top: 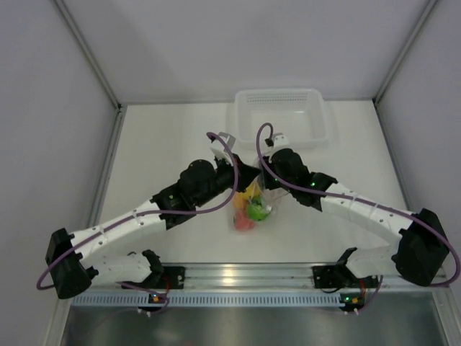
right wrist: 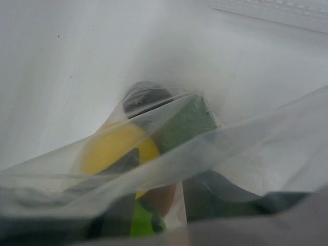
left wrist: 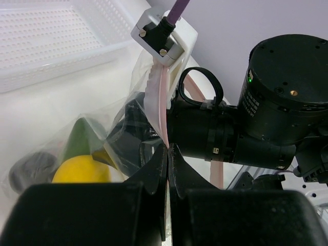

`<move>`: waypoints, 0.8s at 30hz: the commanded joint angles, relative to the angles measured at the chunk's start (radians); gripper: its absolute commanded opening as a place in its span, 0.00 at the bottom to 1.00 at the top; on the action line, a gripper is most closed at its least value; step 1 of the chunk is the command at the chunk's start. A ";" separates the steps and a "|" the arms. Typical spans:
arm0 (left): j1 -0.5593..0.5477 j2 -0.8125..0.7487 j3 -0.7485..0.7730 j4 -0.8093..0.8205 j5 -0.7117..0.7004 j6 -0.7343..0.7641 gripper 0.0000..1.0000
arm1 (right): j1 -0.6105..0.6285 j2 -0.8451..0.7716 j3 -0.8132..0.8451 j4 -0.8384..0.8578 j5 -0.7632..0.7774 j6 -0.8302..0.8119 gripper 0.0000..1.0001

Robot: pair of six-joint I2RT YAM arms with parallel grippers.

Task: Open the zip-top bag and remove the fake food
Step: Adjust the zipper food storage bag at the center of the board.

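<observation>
Left end effector [left wrist: 168, 148]: closed, its two dark fingers pinched together on the pink zip strip [left wrist: 160, 102] of the zip-top bag [top: 252, 205].
Right end effector [top: 265, 186]: at the bag's top edge, just beside the left one and facing it; clear plastic drapes over its wrist camera, and its fingers are part open, not yet gripping.
Zip-top bag: in the middle of the worktop [top: 166, 144], between the two arms, its top edge up at both end effectors and its body hanging toward the arm bases.
Fake food [top: 248, 210]: all inside the bag, bunched in its lower part below the end effectors; a yellow fruit [left wrist: 82, 171], a green one [left wrist: 82, 136] and a dark one [left wrist: 31, 169] show through the plastic.
Tray [top: 281, 115]: white, at the far edge of the worktop, apart from the bag.
</observation>
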 commanded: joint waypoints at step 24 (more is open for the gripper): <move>-0.004 0.031 -0.078 0.128 -0.073 0.074 0.00 | -0.092 0.138 -0.026 0.248 -0.096 -0.009 0.36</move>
